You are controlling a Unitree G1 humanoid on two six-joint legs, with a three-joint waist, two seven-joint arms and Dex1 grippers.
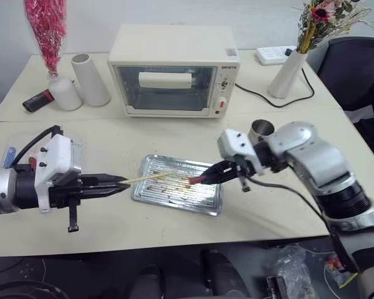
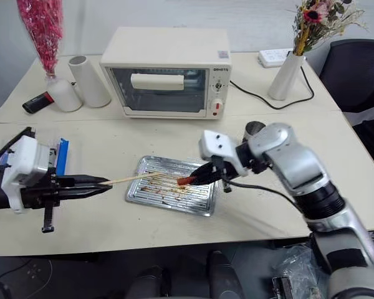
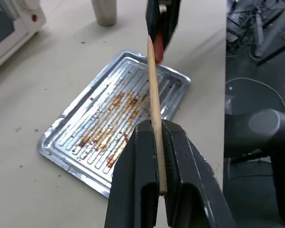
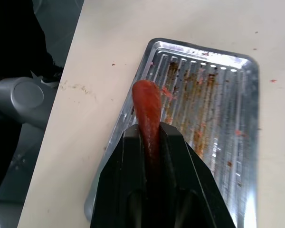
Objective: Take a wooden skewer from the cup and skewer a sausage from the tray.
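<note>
My left gripper (image 1: 119, 182) is shut on the wooden skewer (image 1: 151, 177), which points right over the silver tray (image 1: 151, 163). In the left wrist view the skewer (image 3: 153, 95) runs out from between the closed fingers toward the other gripper. My right gripper (image 1: 202, 177) is shut on a reddish-brown sausage (image 1: 195, 180), held above the tray's right half, its free end facing the skewer's tip. The right wrist view shows the sausage (image 4: 147, 107) sticking out of the jaws over the tray (image 4: 237, 114). The steel cup (image 1: 260, 129) stands behind my right arm, partly hidden.
A white toaster oven (image 1: 173, 70) stands behind the tray. A white cylinder (image 1: 90, 79) and a vase with red sprigs (image 1: 62, 92) stand back left, a flower vase (image 1: 287, 73) back right. A clear box with a blue clip (image 2: 61, 156) lies by my left hand.
</note>
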